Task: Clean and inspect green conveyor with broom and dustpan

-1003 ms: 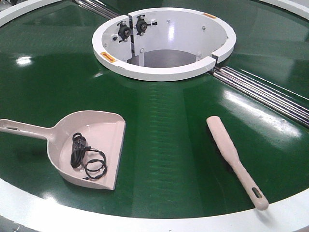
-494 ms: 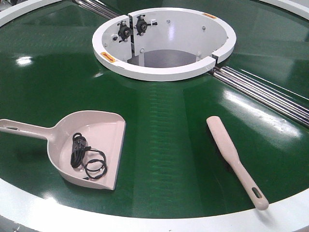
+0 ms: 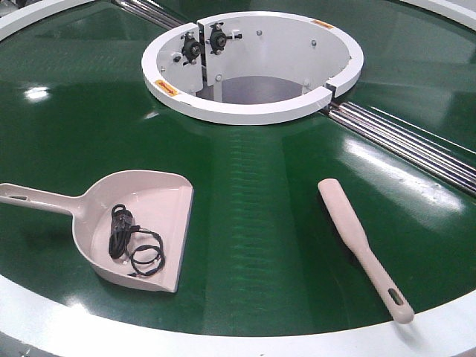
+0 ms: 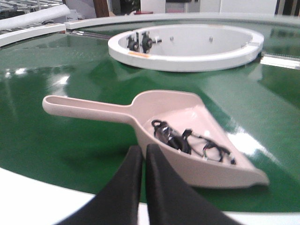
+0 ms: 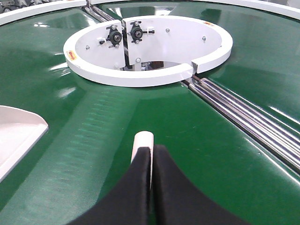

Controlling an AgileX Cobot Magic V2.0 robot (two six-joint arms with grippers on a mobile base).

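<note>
Although half a second and a full second have passed, nothing is seen to have moved: the dustpan (image 3: 137, 227) and the broom (image 3: 362, 245) lie where they were on the green conveyor (image 3: 260, 193), well apart, the dustpan at the left, the broom at the right. A black cable (image 4: 190, 140) is kept inside the dustpan. The left gripper (image 4: 144, 151) and right gripper (image 5: 151, 152) are held with fingers together, empty. It is judged that sweeping is finished and inspection remains.
</note>
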